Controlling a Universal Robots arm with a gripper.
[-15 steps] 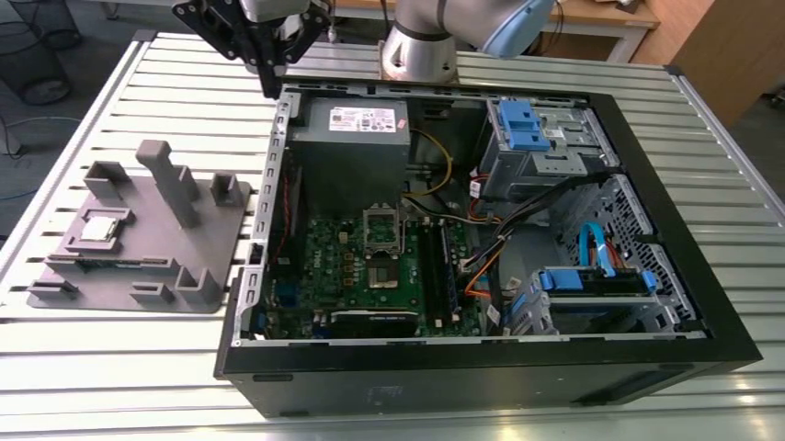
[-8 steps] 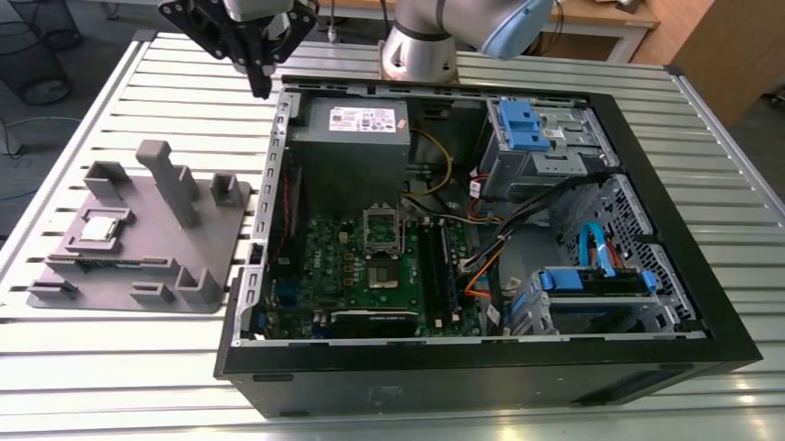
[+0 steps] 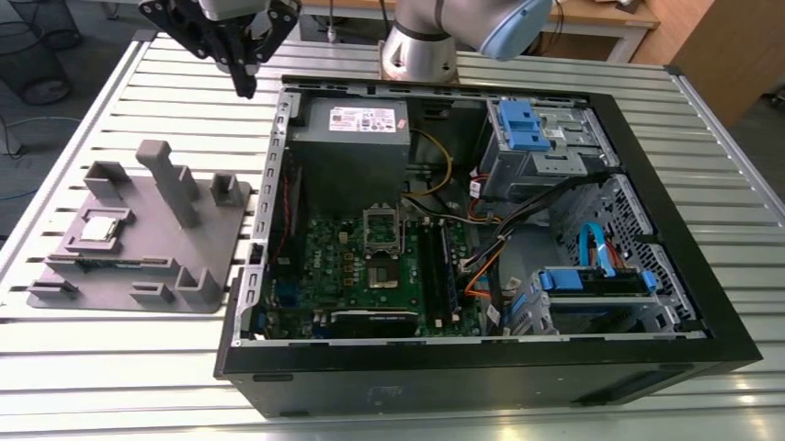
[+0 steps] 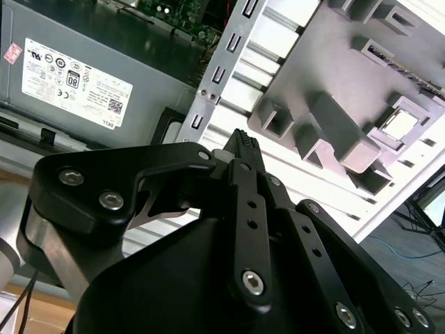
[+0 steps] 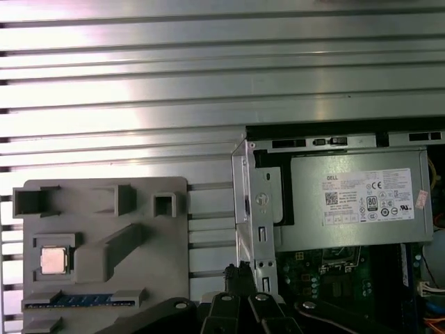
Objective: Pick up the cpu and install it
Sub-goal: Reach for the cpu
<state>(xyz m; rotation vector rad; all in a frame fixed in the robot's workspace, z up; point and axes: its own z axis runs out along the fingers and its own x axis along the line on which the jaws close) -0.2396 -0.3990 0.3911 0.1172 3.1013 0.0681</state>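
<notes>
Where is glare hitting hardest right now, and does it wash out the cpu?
First wrist view: strong glare bands across the table slats; the cpu glows pale but is distinct on the tray. Second wrist view: cpu top reflects bright. Exterior view: even light, computer case interior shadowed.

The arm (image 3: 424, 46) is seen in the exterior view as a silver column, and its wrist is reached out toward the exterior view's left. The black pincer (image 3: 245, 83) is hung from it with the tips pointed downward. In both wrist views the pincer (image 4: 243, 145) (image 5: 235, 273) is shown with its fingers pressed together, and nothing is held between them.
</notes>
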